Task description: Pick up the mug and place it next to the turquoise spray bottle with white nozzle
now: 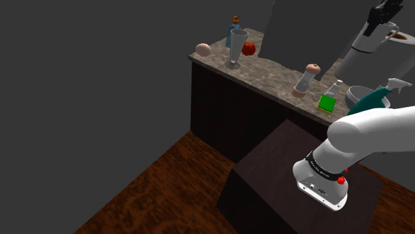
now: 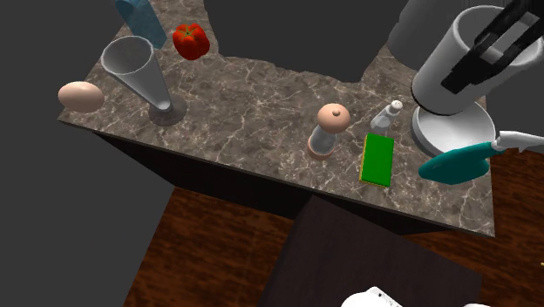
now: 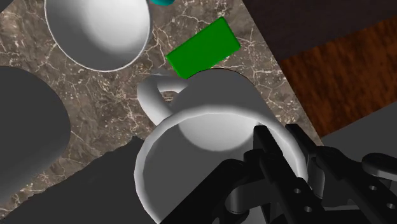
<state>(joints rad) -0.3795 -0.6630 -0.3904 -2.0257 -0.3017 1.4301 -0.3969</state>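
Note:
The white mug hangs in the air above the counter's right end, with my gripper shut on its rim. In the wrist view the black fingers pinch the mug's wall on the side opposite its handle. From the shoulder view the mug sits high at the right under the gripper. The turquoise spray bottle with its white nozzle stands on the counter just below the mug, and it shows again beside the bowl in the shoulder view.
A white bowl sits to one side of the mug, next to a green box. Further along the marble counter stand a small bottle, a pepper mill, a tall glass, an egg and a red pepper.

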